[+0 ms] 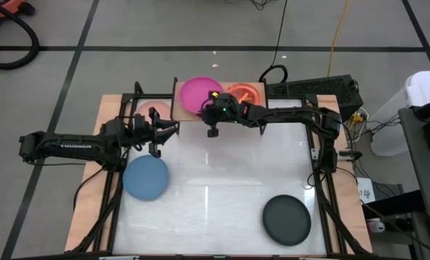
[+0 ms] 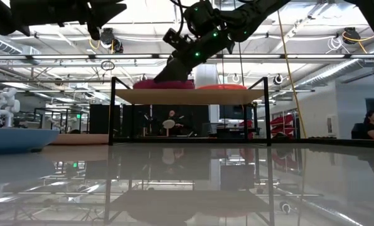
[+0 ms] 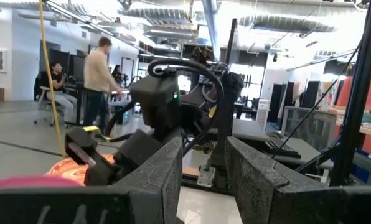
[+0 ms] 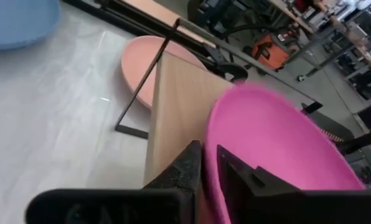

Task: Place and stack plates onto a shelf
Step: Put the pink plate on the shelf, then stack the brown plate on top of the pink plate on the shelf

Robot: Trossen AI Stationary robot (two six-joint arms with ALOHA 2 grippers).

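Observation:
The light-wood shelf [image 1: 218, 114] stands at the table's far edge. A magenta plate [image 1: 195, 92] lies on its left half and an orange plate [image 1: 245, 92] on its right half. My right gripper [image 1: 208, 107] is shut on the magenta plate's rim. A salmon-pink plate [image 1: 148, 112] rests flat on the table left of the shelf. A blue plate [image 1: 146, 178] and a black plate [image 1: 287, 219] lie flat nearer the front. My left gripper [image 1: 166, 137] hovers open beside the salmon-pink plate and touches nothing. My right gripper pinches the magenta plate's rim [image 4: 211, 163] on the side nearest the table's middle, one finger [image 4: 187, 167] under it and the other above. The fingers slant down from the table's right. The plate [image 2: 162, 83] rests on the shelf board.
The shelf's thin black legs [image 2: 112, 113] stand on the white table [image 1: 222, 180]. The right arm [image 1: 287, 114] stretches along the shelf's front edge. People sit and stand in the room beyond the table. Open table surface lies between the blue and black plates.

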